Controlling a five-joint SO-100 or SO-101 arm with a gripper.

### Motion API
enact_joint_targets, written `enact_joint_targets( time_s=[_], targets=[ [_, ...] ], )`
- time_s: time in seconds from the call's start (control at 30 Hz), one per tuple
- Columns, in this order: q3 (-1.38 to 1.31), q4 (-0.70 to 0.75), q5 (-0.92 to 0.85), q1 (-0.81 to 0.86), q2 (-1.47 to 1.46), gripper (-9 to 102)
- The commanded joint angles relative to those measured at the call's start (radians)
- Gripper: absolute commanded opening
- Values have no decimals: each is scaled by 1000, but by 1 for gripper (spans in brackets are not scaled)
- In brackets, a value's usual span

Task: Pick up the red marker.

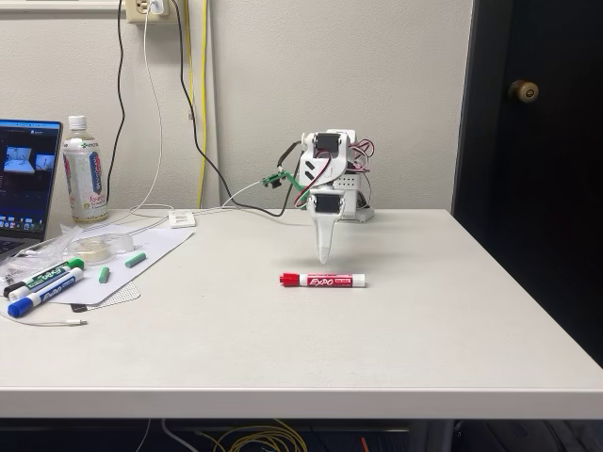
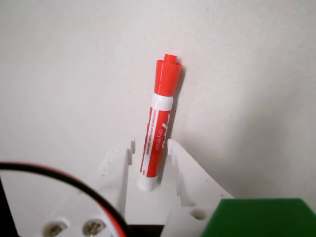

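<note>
The red marker [image 1: 322,280] lies flat on the white table [image 1: 396,320], crosswise in the fixed view with its cap to the left, near the middle of the tabletop. The gripper [image 1: 324,256] hangs just behind it, its white tip pointing down a little above the surface. In the wrist view the white fingers [image 2: 118,168] stand slightly apart, one on each side of the marker's [image 2: 158,138] rear end; whether they touch it I cannot tell. At the far left lie green-capped and blue-capped markers [image 1: 42,285], beside a bottle [image 1: 85,169] and laptop [image 1: 26,179].
</note>
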Motion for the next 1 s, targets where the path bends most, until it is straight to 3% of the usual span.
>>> enact_joint_targets(
  time_s=[0.0,0.97],
  targets=[
    [-46,-26,3,-11,5,12],
    [-48,-55,-20,-29,-92,13]
  ],
)
